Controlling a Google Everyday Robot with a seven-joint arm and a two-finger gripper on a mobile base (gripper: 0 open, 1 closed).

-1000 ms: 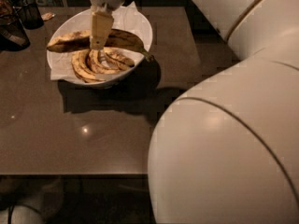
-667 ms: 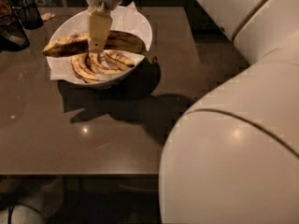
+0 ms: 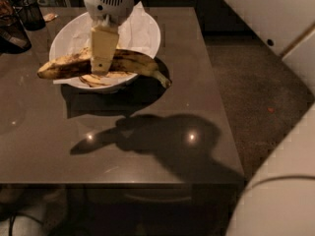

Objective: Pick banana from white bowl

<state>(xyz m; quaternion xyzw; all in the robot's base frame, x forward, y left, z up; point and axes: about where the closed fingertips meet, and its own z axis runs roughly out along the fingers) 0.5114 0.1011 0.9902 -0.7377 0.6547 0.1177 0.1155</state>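
Mira: Since a moment ago the banana [image 3: 133, 62] has moved toward the counter's near edge. It hangs level now, with its blunt end past the left rim of the white bowl [image 3: 153, 31] and its stem tip past the right.

Jon: And the claw [image 3: 102, 68]?

Mira: It comes straight down over the bowl and is closed on the banana's middle. One pale finger [image 3: 103, 50] crosses the front of the fruit; the other is hidden behind it. I'd say the grip is made and the level carry is the step in hand.

Jon: What does the next move call for?

Mira: More level carrying, taken steadily. The fruit looks soft and overripe, so I'd guess a jerk could tear it or let it slip. The shorter browned pieces [image 3: 96, 78] lie beneath on the crumpled paper [image 3: 140, 26] and should stay there.

Jon: Any room to carry it off?

Mira: Plenty. The counter [image 3: 147, 146] is bare in front and to the right of the bowl, as far as its near edge and its right edge above the floor. At the far left stand a dark wire cup [image 3: 30, 14] and some clutter, well apart from the bowl. The robot's white body [image 3: 275, 200] fills the lower right.
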